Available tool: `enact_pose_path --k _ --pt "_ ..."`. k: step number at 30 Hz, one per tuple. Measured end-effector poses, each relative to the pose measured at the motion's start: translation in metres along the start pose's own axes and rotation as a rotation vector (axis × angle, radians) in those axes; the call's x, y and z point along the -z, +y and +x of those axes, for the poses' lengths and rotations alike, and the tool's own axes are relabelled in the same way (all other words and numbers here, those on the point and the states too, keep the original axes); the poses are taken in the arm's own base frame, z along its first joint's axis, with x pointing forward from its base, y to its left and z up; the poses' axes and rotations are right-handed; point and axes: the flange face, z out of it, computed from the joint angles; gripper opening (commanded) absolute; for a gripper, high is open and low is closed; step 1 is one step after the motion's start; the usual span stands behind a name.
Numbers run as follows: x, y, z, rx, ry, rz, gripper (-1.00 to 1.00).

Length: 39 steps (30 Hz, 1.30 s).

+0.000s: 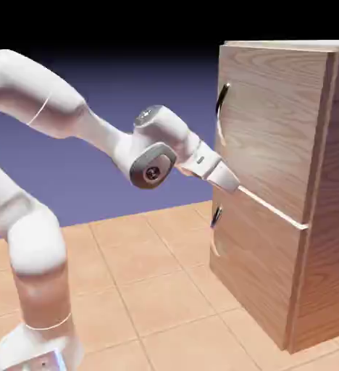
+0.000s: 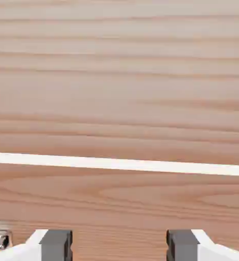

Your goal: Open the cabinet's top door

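Plain blue-violet backdrop, dark toward the top; floor of square orange tiles [image 1: 158, 290]. Cabinet [image 1: 263, 268] on the exterior view's right, wood grain, two stacked fronts. Top door [image 1: 270, 123] is the upper, taller one, shut, its curved dark handle [image 1: 222, 99] near the edge on the exterior view's left. Lower door [image 1: 256, 257] beneath, with its own handle [image 1: 216, 217]. Pale strip [image 1: 274, 208] between the two.

Gripper [image 2: 119, 245]: fingers spread wide, nothing between them in the hand view, only wood grain behind. Pointed at the fronts around the strip; contact or small gap, cannot tell.

Risks. Main one: hand sits low, well below the top handle. Closing here would likely catch nothing. Pushing on could jam the tips against the wood. Second: a bit of dark metal shows at the hand view's lower left, probably the lower handle; a drift that way might hook the wrong door. Third: sliding up while pressed to the front could scrape or snag a fingertip at the strip.

Edges, room. Open air on the robot's side of the fronts, so backing off looks the safe first move, then up and across to the handle. Door will need swing space there; the forearm [image 1: 103, 134] may crowd it.
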Motion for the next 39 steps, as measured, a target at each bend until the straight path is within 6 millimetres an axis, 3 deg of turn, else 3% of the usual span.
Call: enact_pose_path --k 10,19,29,39 --pt "0.038 -0.012 0.031 -0.046 0.100 0.092 0.00" --pt "0.070 -0.021 0.043 -0.071 0.191 0.177 0.00" --pt "0.096 -0.034 0.038 -0.084 0.292 0.268 0.00" --pt "0.108 -0.051 0.018 -0.083 0.389 0.350 0.00"
